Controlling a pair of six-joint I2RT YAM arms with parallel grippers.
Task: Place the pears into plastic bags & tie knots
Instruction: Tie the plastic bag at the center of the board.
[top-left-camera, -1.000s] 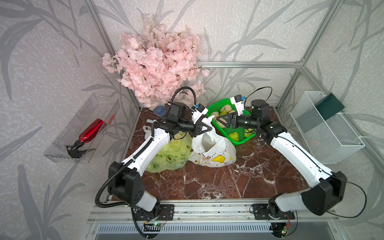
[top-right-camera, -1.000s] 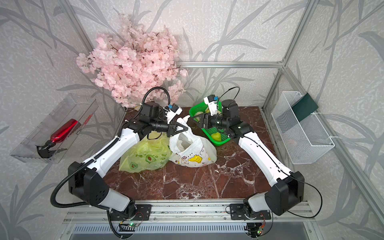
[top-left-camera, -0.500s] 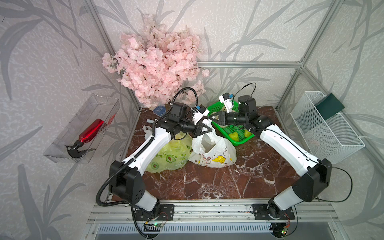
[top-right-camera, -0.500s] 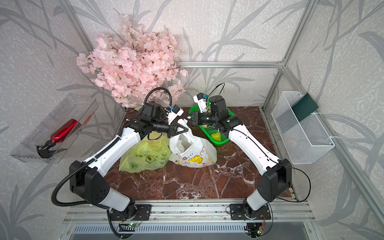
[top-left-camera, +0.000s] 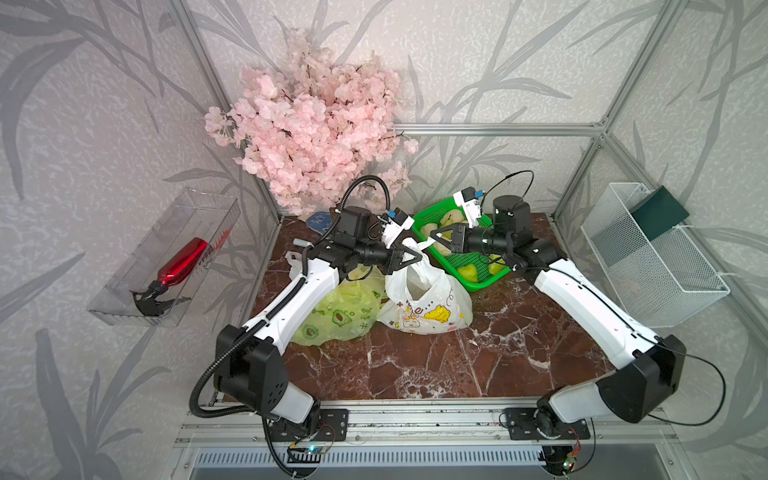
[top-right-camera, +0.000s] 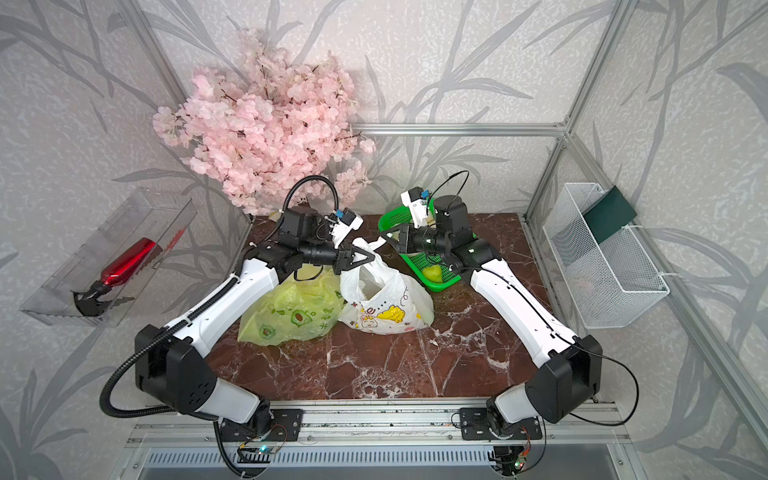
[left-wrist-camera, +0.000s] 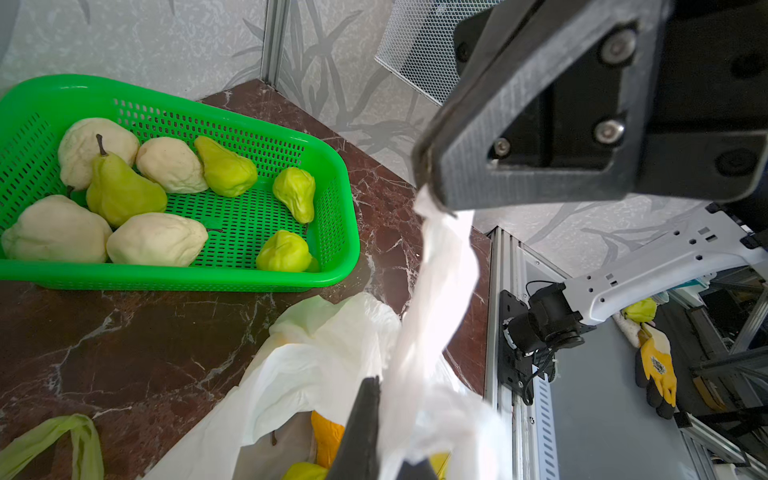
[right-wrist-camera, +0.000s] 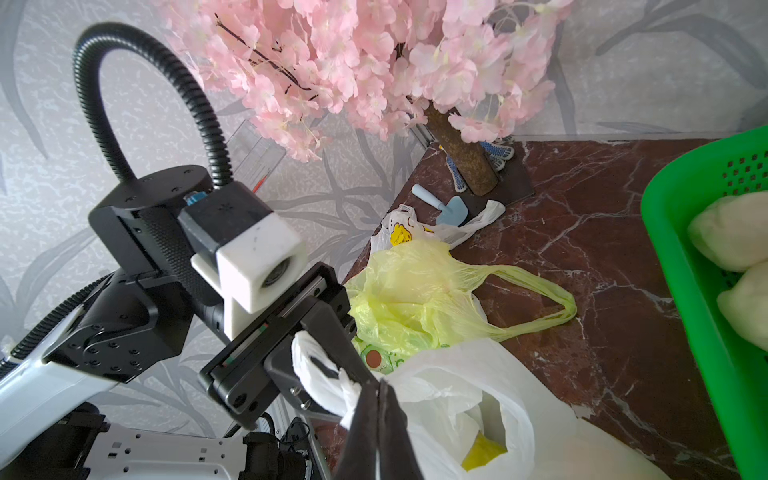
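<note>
Right hand: the right hand (top-left-camera: 432, 236) is pinched shut on one handle (left-wrist-camera: 444, 270) of the white bag (top-left-camera: 424, 307). It sits just off the green basket (top-left-camera: 484, 284), on the bag's side of it.
Left hand: the left hand (top-left-camera: 420, 257) is clamped on the bag's other handle (right-wrist-camera: 309, 357), a little further from the basket.
What changed: a second ago the right hand hung over the basket with its fingers apart. Now it has left the basket and snapped shut on the handle. The left hand has kept its hold the whole time.
What it means: each hand now has a handle, so I think filling this bag is over and the knot comes next. No knot is tied on it yet.
White bag: it stands on the worktop (top-left-camera: 436, 365) just beside the basket, with its mouth pulled up and open.
Pears: many pears (left-wrist-camera: 120, 187) lie in the basket, some green and some pale.
Left wrist view: it shows the whole inside of the basket, which the right arm partly hides in both top views. It also shows a yellow-green lump (left-wrist-camera: 301, 471) deep in the bag, maybe a pear.
Right wrist view: it shows a second white bag (right-wrist-camera: 399, 235) clearly. That bag lies flat past the yellow-green bag (right-wrist-camera: 415, 291), far from the basket, and is hard to see in the top views.
</note>
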